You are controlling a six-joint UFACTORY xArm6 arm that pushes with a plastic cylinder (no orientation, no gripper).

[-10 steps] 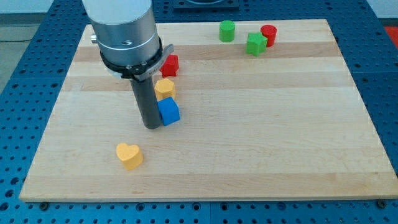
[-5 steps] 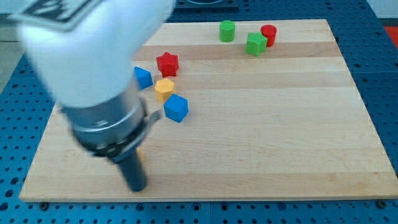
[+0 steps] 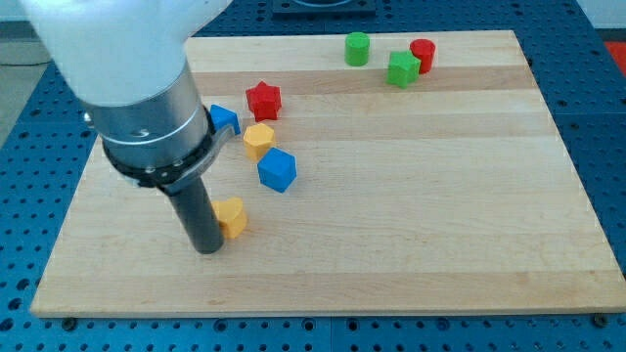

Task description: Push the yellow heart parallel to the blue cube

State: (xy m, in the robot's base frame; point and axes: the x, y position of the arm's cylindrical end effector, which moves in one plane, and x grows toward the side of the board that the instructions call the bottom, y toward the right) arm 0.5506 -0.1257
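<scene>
Tip [image 3: 208,248] touching the heart [image 3: 232,217] from the view's left, no hand here to clench, heart sitting below-left of the blue cube [image 3: 278,169], so the push onto the cube's line remains.

You have a single view, set above the near long edge of the pale wooden bench [image 3: 411,196] and looking down at a slant toward its far edge. It sits far enough back to take in nearly the whole board, with the blue perforated base plate [image 3: 20,196] showing around it.
</scene>
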